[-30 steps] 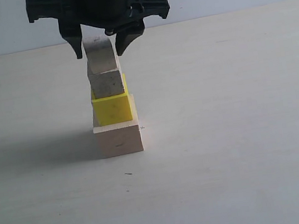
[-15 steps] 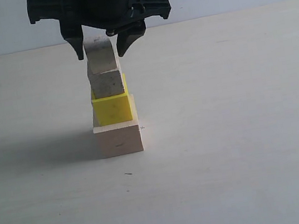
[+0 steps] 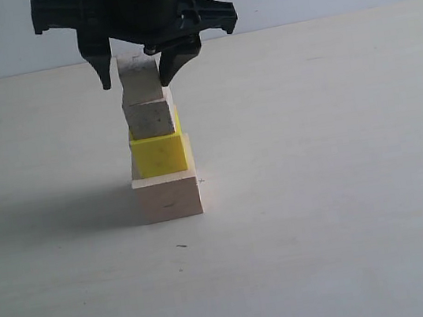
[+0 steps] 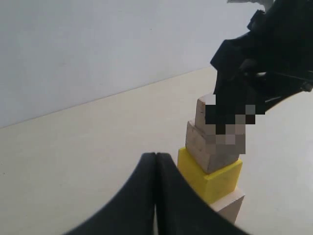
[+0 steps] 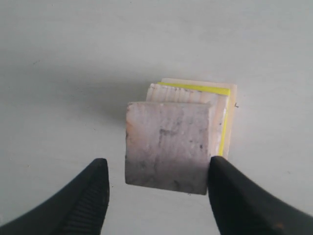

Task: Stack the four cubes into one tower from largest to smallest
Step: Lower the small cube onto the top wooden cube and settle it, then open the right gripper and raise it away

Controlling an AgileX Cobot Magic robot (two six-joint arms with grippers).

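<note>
Cubes standing left of centre in the frame: four
Large pale wooden cube [image 3: 168,198]: one
Yellow cube [image 3: 158,155]: one
Small pale wooden cubes [image 3: 149,118]: two, counting the top one [image 3: 138,74]
Grippers showing: two, left gripper [image 4: 155,161] and right gripper [image 5: 157,169]

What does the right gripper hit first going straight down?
Likely the second small cube: one finger hangs over its edge, the top cube sits between the open fingers. Depth is unclear.

Bright diffuse light throws a soft shadow [image 3: 53,214] left of the tower [image 3: 159,154]; left wrist view partly pixelated.
</note>
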